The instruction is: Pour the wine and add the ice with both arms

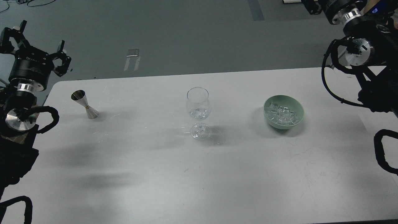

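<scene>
Wine, if any is on the table, is too clear to make out: the likely holder is the steel jigger (85, 104), which stands upright near the table's (217, 174) left edge, and its contents cannot be seen from the head view. The stemmed glass (199, 112) stands at the table's centre with some glinting clear matter low in its bowl, ice or liquid, hard to say. The ice (282, 114) lies heaped in the green bowl (283, 111) well to the right of the glass. The left gripper (39, 51) hangs off the table's left end with its fingers spread and nothing between them. The right gripper's fingertips are out of view; only its body and the right arm's (360, 53) joints and cables show.

Judging from this layout, the pour appears to be the step in hand. To do it well, the left gripper should close on the jigger's narrow waist, keep it level in transit, then tip it slowly over the glass rim without knocking the glass.
</scene>
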Robot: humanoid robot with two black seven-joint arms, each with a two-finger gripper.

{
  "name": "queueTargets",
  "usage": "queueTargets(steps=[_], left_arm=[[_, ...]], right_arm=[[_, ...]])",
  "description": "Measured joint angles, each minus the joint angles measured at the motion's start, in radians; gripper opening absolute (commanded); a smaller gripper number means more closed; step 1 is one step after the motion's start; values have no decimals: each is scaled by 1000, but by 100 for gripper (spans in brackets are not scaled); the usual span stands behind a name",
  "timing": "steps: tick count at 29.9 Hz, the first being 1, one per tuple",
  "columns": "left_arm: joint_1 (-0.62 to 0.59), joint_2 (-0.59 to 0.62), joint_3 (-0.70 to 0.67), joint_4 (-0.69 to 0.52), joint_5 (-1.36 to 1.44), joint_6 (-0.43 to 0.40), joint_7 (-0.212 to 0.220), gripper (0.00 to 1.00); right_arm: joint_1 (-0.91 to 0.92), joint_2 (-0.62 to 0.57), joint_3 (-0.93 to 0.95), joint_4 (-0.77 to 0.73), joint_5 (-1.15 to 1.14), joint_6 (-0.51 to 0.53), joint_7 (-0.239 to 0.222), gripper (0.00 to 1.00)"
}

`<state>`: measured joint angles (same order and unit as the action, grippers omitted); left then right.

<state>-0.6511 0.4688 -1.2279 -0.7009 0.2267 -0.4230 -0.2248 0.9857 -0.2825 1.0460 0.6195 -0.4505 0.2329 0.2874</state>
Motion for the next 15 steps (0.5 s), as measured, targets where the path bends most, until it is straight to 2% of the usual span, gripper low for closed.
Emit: queueTargets(steps=[8,15], left_arm=[[-129,-18,111,111,0,8,-11,98],[-215,-66,205,160,0,63,-14,98]], right_arm=[[-69,52,114,0,21,-1,1,100],[-73,74,151,-2,22,-2,1,100]])
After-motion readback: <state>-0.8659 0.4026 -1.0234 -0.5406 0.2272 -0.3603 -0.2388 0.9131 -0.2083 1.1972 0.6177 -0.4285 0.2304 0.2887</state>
